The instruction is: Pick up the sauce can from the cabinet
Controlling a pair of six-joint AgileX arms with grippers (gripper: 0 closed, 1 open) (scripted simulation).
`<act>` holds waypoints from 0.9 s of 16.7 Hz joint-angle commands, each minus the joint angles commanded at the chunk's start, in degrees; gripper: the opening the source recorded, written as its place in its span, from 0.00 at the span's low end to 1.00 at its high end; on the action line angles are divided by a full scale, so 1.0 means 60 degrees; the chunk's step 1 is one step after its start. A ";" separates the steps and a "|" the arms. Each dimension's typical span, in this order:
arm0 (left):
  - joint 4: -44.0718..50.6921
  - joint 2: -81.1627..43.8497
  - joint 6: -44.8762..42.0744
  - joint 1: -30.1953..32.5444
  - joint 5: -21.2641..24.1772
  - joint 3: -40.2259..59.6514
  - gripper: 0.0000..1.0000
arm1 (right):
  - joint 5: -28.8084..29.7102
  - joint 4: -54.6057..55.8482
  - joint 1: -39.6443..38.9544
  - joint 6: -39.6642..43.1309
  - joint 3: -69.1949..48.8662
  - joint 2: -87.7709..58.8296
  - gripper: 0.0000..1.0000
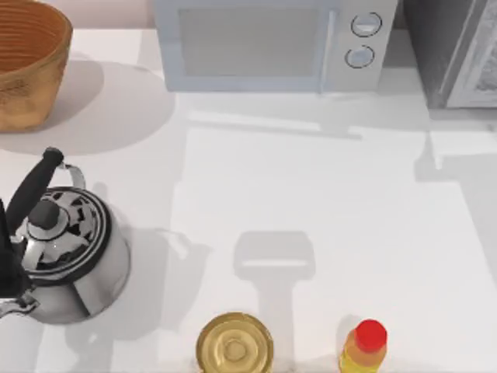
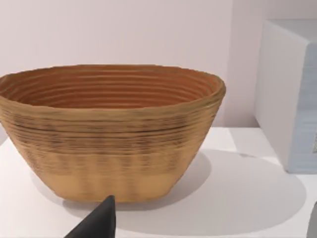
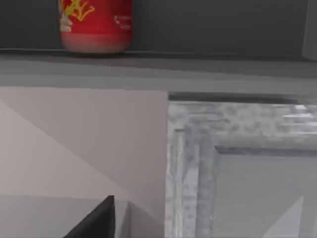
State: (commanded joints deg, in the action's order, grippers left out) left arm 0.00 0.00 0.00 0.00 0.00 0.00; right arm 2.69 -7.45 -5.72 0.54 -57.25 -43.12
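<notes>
The sauce can [image 3: 96, 25] is a red can with yellow print on its side. It stands upright on a grey shelf of the cabinet [image 3: 148, 64] in the right wrist view, and its top is cut off by the frame. A dark part of my right gripper [image 3: 96, 220] shows low in that view, well short of the can and below the shelf. In the top view the cabinet [image 1: 454, 54] stands at the table's back right corner. A dark part of my left gripper [image 2: 96, 223] points at a woven basket [image 2: 109, 134].
A white microwave [image 1: 272, 43] stands at the back middle and the basket [image 1: 27, 62] at the back left. A steel kettle [image 1: 66, 252] sits at the left. A gold-topped can [image 1: 234, 346] and a yellow bottle with a red cap [image 1: 365, 348] stand at the front edge. The cabinet's grey door [image 3: 237, 163] is below the shelf.
</notes>
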 joint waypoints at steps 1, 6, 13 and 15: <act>0.0000 0.0000 0.0000 0.0000 0.0000 0.0000 1.00 | 0.0133 -0.0278 -0.0096 -0.0013 -0.0917 -0.0699 1.00; 0.0000 0.0000 0.0000 0.0000 0.0000 0.0000 1.00 | 0.0876 -0.1727 -0.0530 -0.0126 -0.4946 -0.3739 1.00; 0.0000 0.0000 0.0000 0.0000 0.0000 0.0000 1.00 | 0.1430 -0.2746 -0.0809 -0.0241 -0.7091 -0.5488 1.00; 0.0000 0.0000 0.0000 0.0000 0.0000 0.0000 1.00 | 0.1430 -0.2746 -0.0809 -0.0241 -0.7091 -0.5488 1.00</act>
State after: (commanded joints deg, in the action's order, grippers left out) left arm 0.00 0.00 0.00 0.00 0.00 0.00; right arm 11.27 -23.92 -10.58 -0.90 -99.80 -76.05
